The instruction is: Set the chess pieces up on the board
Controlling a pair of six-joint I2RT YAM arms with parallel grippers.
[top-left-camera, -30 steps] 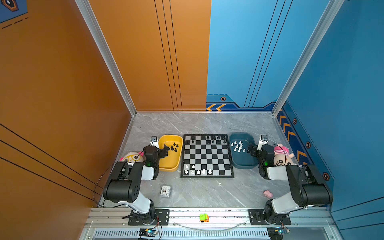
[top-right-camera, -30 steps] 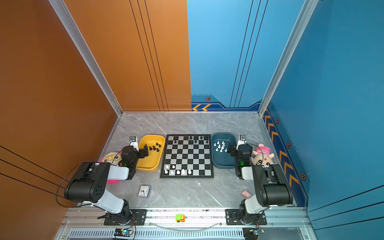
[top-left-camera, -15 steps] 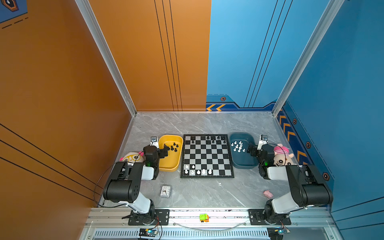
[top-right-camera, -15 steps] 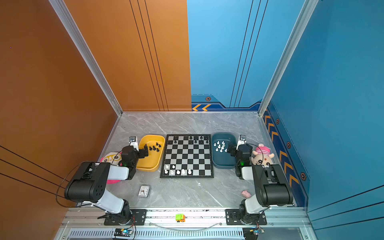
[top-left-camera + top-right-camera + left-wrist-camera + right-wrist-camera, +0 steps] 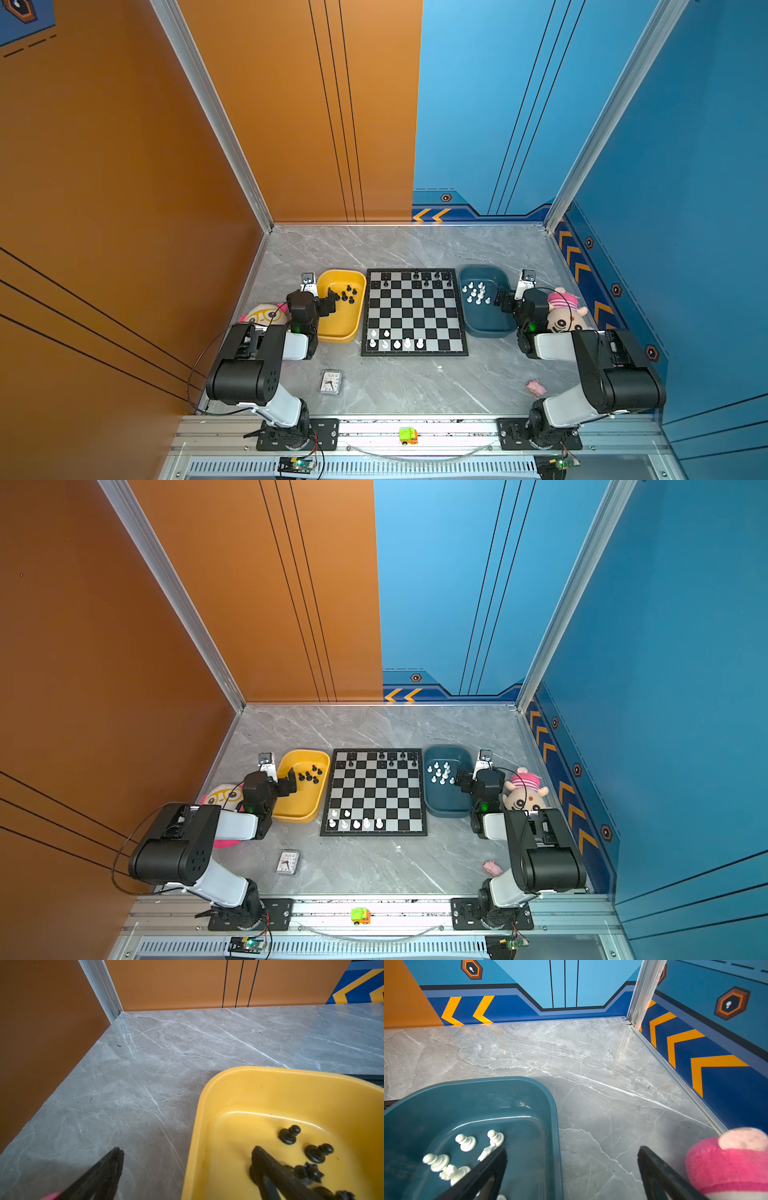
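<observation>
The tiny chessmen are too small in both top views to tell their types. In the left wrist view, one finger of the left pincer (image 5: 188, 1152) covers part of the glossy black chess pieces (image 5: 289, 1134) in the smooth yellow oblong plastic tray (image 5: 207, 1105), and the picture's edge cuts off others. The right pincer (image 5: 572, 1151) likewise hides some of the white chess pieces (image 5: 466, 1142) in the dark teal oblong plastic tray (image 5: 554, 1118). Both pincers are spread wide and pinch nothing. Each straddles its tray's outer wall, with one finger inside and one over the grey marble-veined bench (image 5: 399, 249).

The flat square chessboard of black and silvery-grey squares (image 5: 413, 316) lies between the trays. More black pieces (image 5: 426, 276) stand on its two far rows, and more white pieces (image 5: 397, 344) stand near its front left corner.

A round yellow-faced plush toy (image 5: 262, 313) is half hidden behind the left arm. A pink-hatted plush toy (image 5: 726, 1167) sits just beside the right pincer's outer finger. A small square clock (image 5: 331, 381) and a small pink toy pig (image 5: 536, 387) lie on the near bench.
</observation>
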